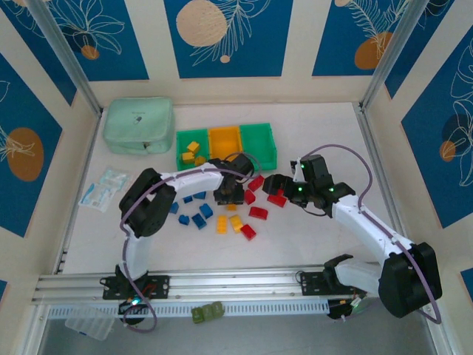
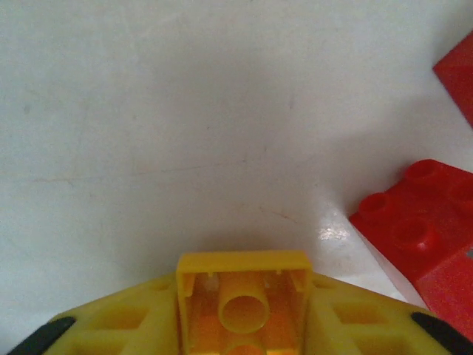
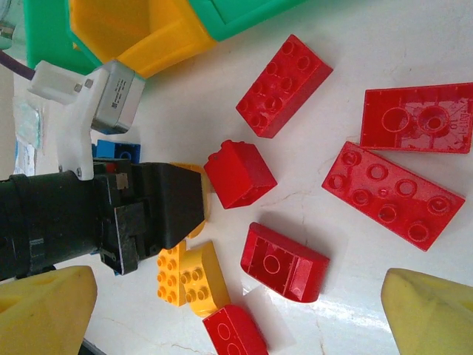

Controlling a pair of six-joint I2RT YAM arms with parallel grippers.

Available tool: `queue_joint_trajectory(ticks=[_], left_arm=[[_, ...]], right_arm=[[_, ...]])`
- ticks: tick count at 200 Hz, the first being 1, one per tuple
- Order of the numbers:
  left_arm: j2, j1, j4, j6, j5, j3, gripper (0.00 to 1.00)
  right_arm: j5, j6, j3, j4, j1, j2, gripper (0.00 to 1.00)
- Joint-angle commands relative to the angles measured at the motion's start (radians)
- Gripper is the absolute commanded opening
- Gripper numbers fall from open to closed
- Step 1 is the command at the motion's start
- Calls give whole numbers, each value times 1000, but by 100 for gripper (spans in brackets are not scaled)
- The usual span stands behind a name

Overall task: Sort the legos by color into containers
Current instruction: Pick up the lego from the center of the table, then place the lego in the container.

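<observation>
Three joined bins stand at the back: a green bin (image 1: 191,149) with yellow bricks (image 1: 194,151) in it, an orange-yellow bin (image 1: 224,142) and a second green bin (image 1: 258,143). Loose blue bricks (image 1: 199,214), yellow bricks (image 1: 228,223) and red bricks (image 1: 259,213) lie in front of them. My left gripper (image 1: 229,195) (image 2: 242,319) is shut on a yellow brick (image 2: 244,296), hollow side towards the camera, low over the table. My right gripper (image 1: 275,185) (image 3: 236,318) is open wide above an upturned red brick (image 3: 284,262), with the left gripper's black body (image 3: 126,214) close beside.
A mint-green zip pouch (image 1: 139,126) lies at the back left and a clear packet (image 1: 103,186) at the left. An olive knobbly block (image 1: 208,313) sits below the front rail (image 1: 236,285). More red bricks (image 3: 392,192) (image 2: 417,222) crowd the right of the pile.
</observation>
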State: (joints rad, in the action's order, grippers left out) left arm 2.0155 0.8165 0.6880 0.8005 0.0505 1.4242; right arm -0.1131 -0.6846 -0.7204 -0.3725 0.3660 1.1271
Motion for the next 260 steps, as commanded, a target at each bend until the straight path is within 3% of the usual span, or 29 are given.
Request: queue_joint_trajectory(ticks=[1,32,68,118,157,199,230,260], left_arm=[[-8,10,17,9,47,8,35],[-59,9,27,9,91,11,26],[-167,-3,61,-18,167,21,25],[-263,-111,100,-115,228,53,24],[-232,-245,99,-210,235,135,24],[-93,-361,76,-283,226,256,24],[29,-401,79,-315,207,372,29],[80,-423,116,-325,203,451,48]], right_arm=[[-27,10,11,9,8,-6,99],[-16,23,-6,1,33,5,99],[24,55,-56,-27,88,24,99],[37,53,-116,10,175,99,99],[61,52,-174,18,220,151,99],[72,40,-221,23,235,200,99],[80,42,-241,13,237,217,99],[92,49,-260,-14,231,210,99]])
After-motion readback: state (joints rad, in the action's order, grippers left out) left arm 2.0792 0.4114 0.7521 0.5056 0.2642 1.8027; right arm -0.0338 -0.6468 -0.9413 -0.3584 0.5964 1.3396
